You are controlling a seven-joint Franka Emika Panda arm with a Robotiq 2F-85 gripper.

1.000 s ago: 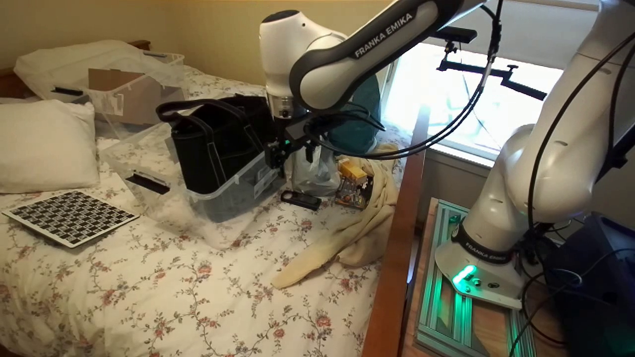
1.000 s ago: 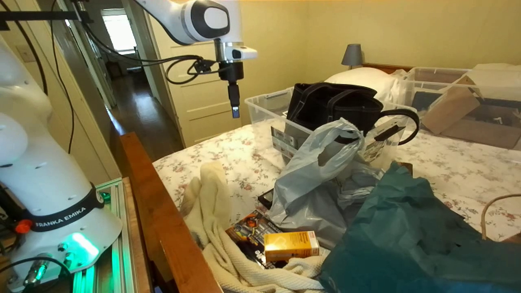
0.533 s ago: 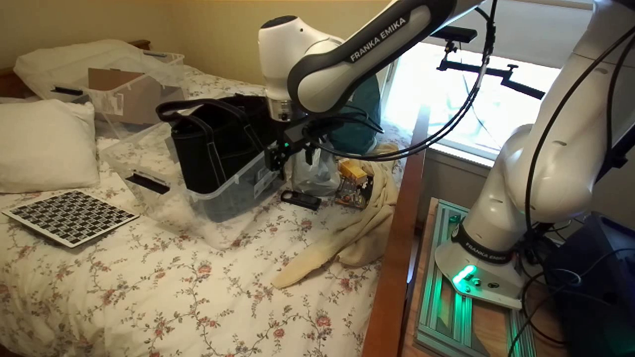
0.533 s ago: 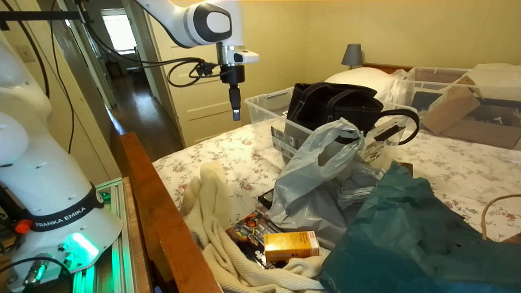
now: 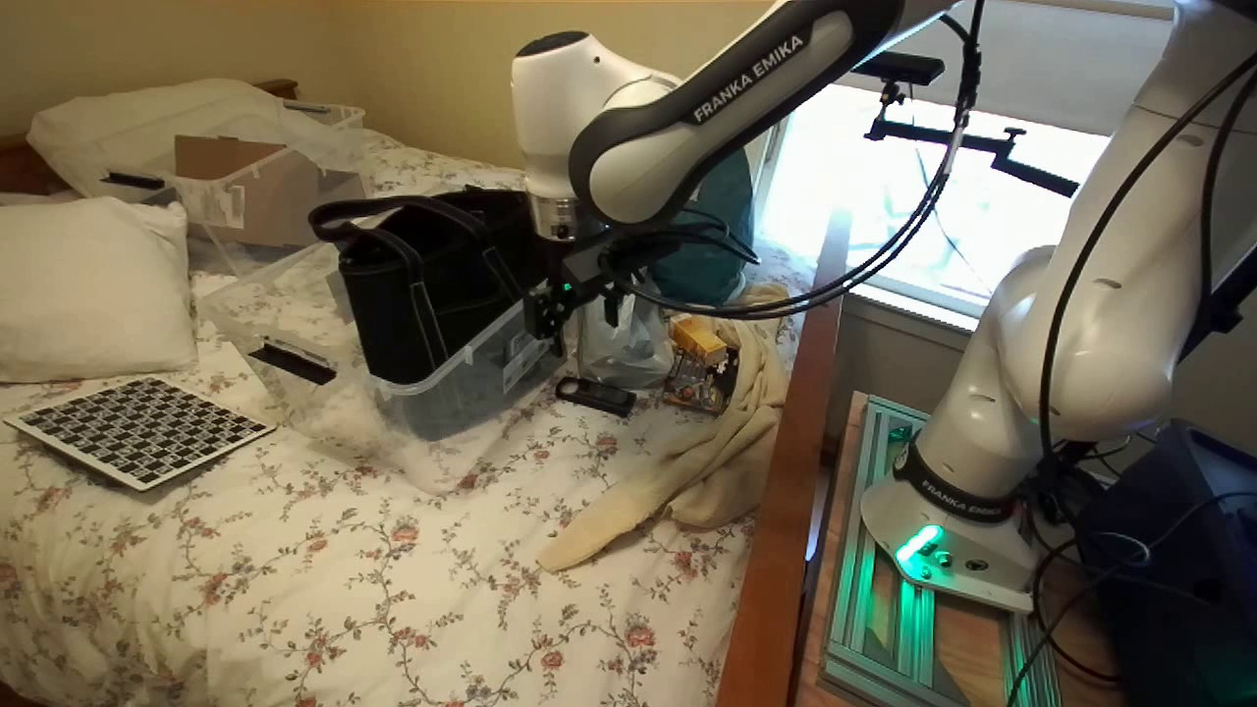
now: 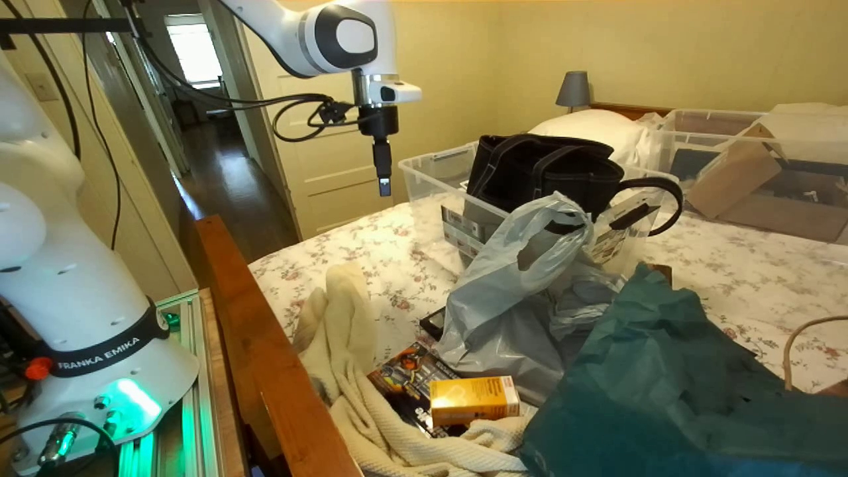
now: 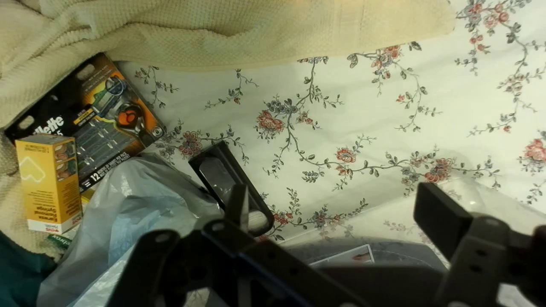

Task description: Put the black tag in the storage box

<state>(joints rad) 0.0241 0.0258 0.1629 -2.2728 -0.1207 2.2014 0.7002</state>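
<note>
You're working in a home, in a bedroom by the look of it: a bed (image 6: 377, 245) with a flowered cover (image 5: 393, 599) fills the middle, with a white pillow (image 5: 93, 290) on it. In an exterior view you can see a wooden headboard (image 6: 626, 111), a grey-shaded lamp (image 6: 573, 91), a panelled door (image 6: 318, 159) and a hallway (image 6: 222, 159); in an exterior view, a window (image 5: 987, 231) under a blind (image 5: 1061, 59). Your wrist view shows household goods: a cream blanket (image 7: 264, 34), a Gillette razor pack (image 7: 106, 123) and a yellow earwax syringe box (image 7: 51, 183)

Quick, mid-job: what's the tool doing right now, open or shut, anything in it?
Tool: open, holding nothing.
</note>
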